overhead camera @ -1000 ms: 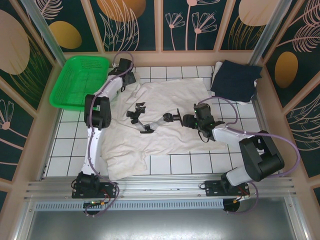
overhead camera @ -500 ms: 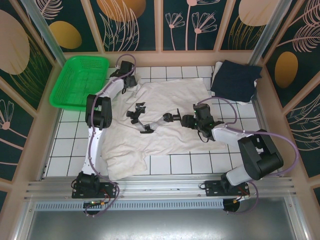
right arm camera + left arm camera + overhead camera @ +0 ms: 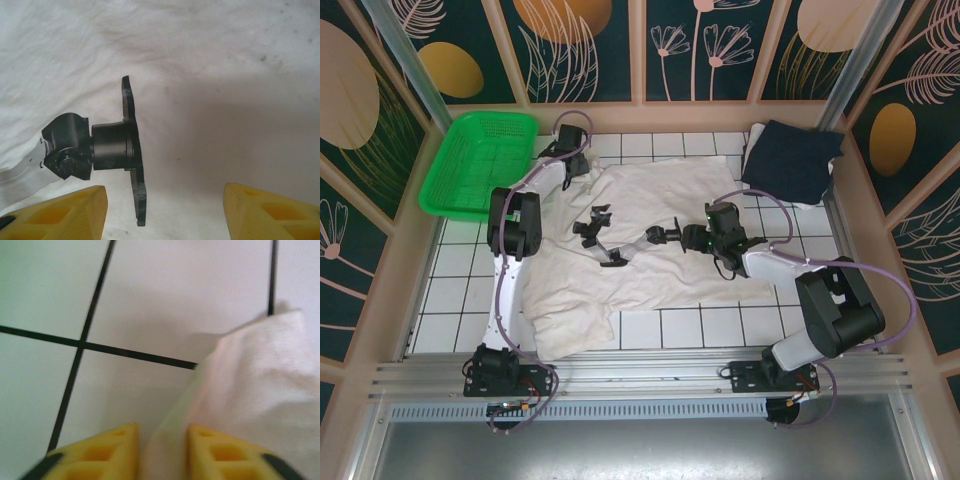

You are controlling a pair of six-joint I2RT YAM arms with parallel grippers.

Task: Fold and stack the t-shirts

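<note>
The cream t-shirt [image 3: 660, 190] lies spread and rumpled over the white tiles. My left gripper [image 3: 578, 160] is at its far left corner. In the left wrist view a fold of the cream t-shirt [image 3: 265, 385] runs between the yellow fingers of the left gripper [image 3: 162, 450], which are still partly open. My right gripper [image 3: 698, 238] hovers over the middle of the shirt. In the right wrist view the right gripper [image 3: 165, 210] stands wide open above the cream cloth [image 3: 210, 65], holding nothing. The navy t-shirt [image 3: 792, 160] sits folded at the back right.
A black and white jointed part [image 3: 620, 245] lies on the cream shirt, its black disc end [image 3: 112, 150] just ahead of my right fingers. The green mesh basket [image 3: 480, 160] stands at the back left. Walls close in the table on three sides.
My left gripper's jaws are still partly open around the shirt's far left corner. The right gripper has edged slightly toward the back and stays open.
</note>
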